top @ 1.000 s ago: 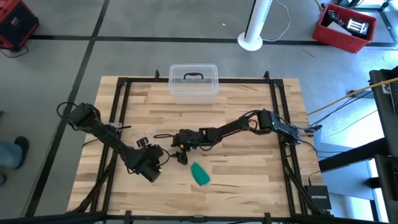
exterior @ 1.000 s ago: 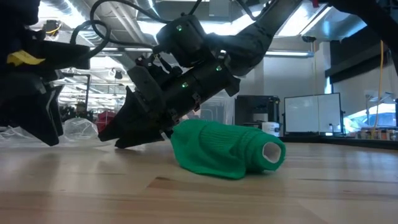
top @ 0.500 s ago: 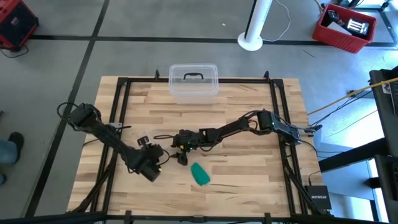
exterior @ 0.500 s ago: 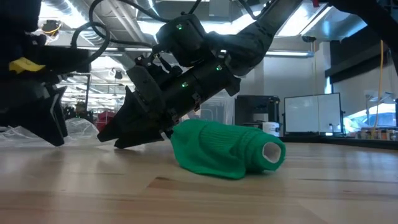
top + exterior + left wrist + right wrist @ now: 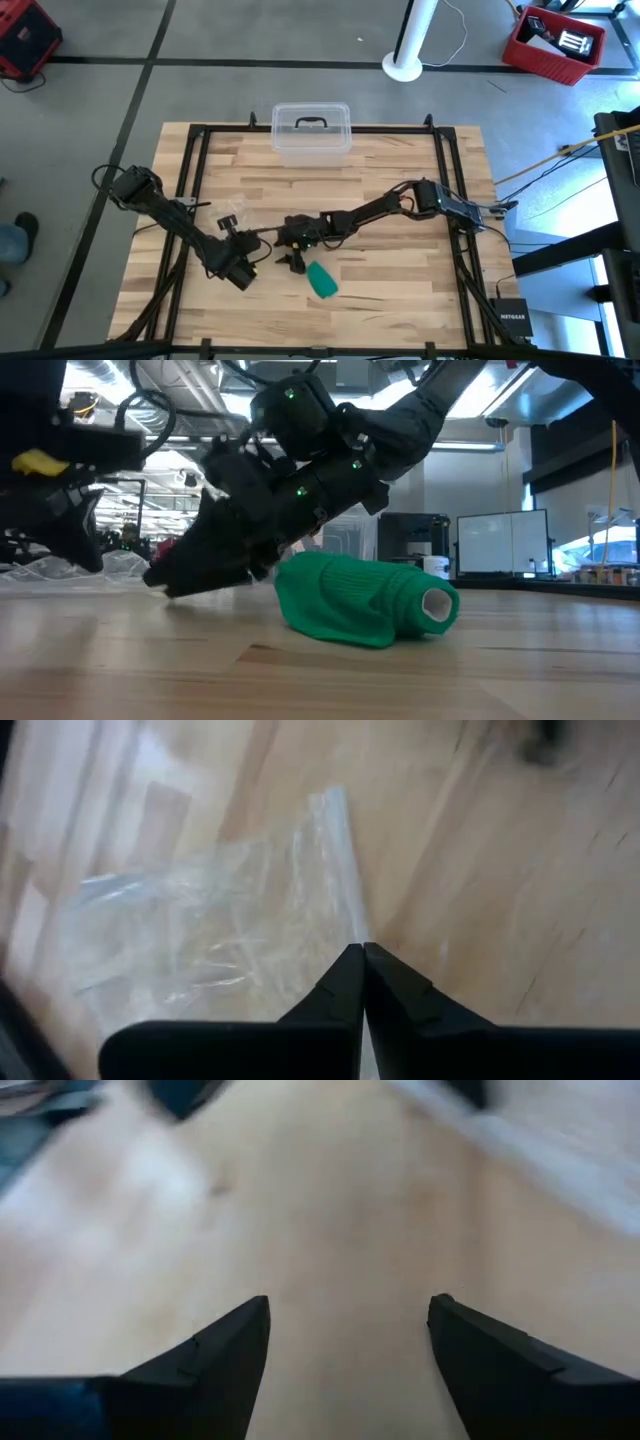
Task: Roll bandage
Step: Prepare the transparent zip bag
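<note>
Your teal-green soft fabric bandage [image 5: 322, 280] lies rolled near the table's front middle, long axis diagonal, hollow end [image 5: 437, 605] facing front-right. Your right gripper [image 5: 292, 262] sits just beside it, fingers spread, empty. Your left gripper [image 5: 361, 952] is clenched at a crinkled clear plastic wrapper [image 5: 220, 935].

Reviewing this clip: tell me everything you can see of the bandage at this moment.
The bandage is a teal-green, ribbed soft fabric wound into a short fat roll, lying on its side on the wooden table, front of centre. The low view shows a pale hollow core at one end and a looser fold slumped at the other. Nothing grips it; the open right gripper sits close beside it.
</note>
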Controlling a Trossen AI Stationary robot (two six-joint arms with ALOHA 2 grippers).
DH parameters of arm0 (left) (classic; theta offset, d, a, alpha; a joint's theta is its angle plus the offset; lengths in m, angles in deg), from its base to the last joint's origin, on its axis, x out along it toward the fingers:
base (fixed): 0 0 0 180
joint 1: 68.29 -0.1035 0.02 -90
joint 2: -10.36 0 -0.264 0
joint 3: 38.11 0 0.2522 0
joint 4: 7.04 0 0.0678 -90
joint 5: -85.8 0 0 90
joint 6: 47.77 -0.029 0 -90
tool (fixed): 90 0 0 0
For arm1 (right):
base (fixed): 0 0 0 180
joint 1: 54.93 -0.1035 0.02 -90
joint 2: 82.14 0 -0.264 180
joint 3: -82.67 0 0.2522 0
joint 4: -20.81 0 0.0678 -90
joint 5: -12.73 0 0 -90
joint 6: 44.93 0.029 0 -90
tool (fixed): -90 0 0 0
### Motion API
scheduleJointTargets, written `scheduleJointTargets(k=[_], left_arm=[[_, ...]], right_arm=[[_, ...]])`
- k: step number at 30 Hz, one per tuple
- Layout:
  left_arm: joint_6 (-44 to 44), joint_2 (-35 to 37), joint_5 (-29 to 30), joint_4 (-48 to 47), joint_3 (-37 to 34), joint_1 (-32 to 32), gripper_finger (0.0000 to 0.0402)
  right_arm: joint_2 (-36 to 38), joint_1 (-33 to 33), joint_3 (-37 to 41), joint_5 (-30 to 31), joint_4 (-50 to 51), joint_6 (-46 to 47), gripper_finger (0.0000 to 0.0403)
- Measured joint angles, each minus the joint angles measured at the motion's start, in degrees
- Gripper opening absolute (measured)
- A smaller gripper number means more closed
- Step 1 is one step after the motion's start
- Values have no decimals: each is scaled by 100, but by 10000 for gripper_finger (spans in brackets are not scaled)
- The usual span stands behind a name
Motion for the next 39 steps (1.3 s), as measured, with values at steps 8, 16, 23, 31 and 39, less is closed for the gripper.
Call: scheduleJointTargets(k=[8, 16, 23, 31, 39], left_arm=[[-613, 159, -15, -550, 962, 26, 0], [-166, 234, -109, -842, 850, -17, 29], [279, 229, -433, -469, 294, 30, 123], [-19, 229, -385, -40, -250, 37, 173], [272, 229, -220, 90, -565, -17, 167]], right_arm=[[352, -553, -1, 96, -262, -1240, 271], [435, -699, -4, 1532, -529, -1986, 271], [387, -378, 60, 1671, 403, -1151, 271], [246, -218, 766, 1706, -946, -823, 271], [105, -194, 919, 1666, -1276, -785, 271]])
